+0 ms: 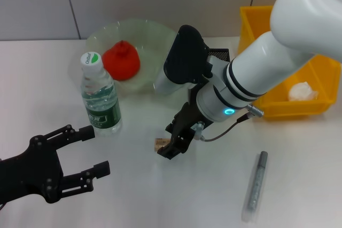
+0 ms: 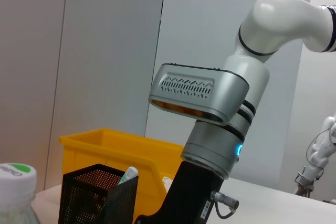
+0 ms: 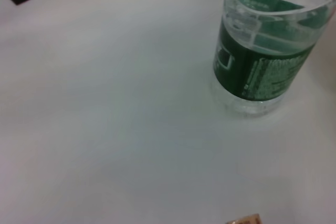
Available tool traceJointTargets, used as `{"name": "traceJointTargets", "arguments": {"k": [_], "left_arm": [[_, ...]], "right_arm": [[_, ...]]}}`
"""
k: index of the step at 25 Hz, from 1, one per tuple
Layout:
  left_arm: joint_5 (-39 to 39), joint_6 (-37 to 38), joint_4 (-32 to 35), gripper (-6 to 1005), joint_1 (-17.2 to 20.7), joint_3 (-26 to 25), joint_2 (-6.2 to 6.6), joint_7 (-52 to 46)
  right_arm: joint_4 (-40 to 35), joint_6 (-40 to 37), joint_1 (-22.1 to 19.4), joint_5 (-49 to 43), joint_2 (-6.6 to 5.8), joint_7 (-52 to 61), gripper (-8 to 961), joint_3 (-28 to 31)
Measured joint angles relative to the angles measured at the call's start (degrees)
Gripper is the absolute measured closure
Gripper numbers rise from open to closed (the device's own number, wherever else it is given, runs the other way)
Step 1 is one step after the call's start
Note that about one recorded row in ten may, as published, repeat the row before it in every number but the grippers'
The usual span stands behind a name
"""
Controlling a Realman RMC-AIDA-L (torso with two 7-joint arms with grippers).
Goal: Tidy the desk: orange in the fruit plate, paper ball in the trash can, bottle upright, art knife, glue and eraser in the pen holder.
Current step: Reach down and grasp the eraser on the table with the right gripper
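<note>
The right tool (image 1: pixel 172 143) is down at the middle of the counter (image 1: pixel 160 201) right over the eraser (image 1: pixel 160 143), so the step looks like picking up the eraser; whether its fingers have closed I cannot tell, and the next move would call for a firm pinch and a lift to the pen holder (image 1: pixel 219 55) at 1 o'clock. The bottle (image 1: pixel 100 97) stands upright at 10 o'clock, orange (image 1: pixel 122 60) in the plate (image 1: pixel 149 33), paper ball (image 1: pixel 302 91) in the bin (image 1: pixel 278 102). The knife (image 1: pixel 255 185) lies apart at 4 o'clock, the open left tool (image 1: pixel 80 156) idles at 8 o'clock, leaving a free path.
</note>
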Motion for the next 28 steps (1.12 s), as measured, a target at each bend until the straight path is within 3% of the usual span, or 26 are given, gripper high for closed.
{"name": "traceJointTargets", "arguments": {"k": [5,24,28], "left_arm": [[0.0,0.0,-0.17,171,-0.07,0.0,-0.01,0.02],[0.0,-0.33,-0.32,171,-0.26,0.0,0.0,0.09],[0.0,-0.35,-0.32,170,-0.38,0.0,-0.01,0.09]], "right_arm": [[0.91,1.26,0.01,0.05,0.0,-0.05,346,-0.33],[2.02,3.61,-0.6,0.96,0.09,-0.9,371,-0.75],[2.26,4.37,-0.59,2.39,0.09,-0.96,380,-3.32]]}}
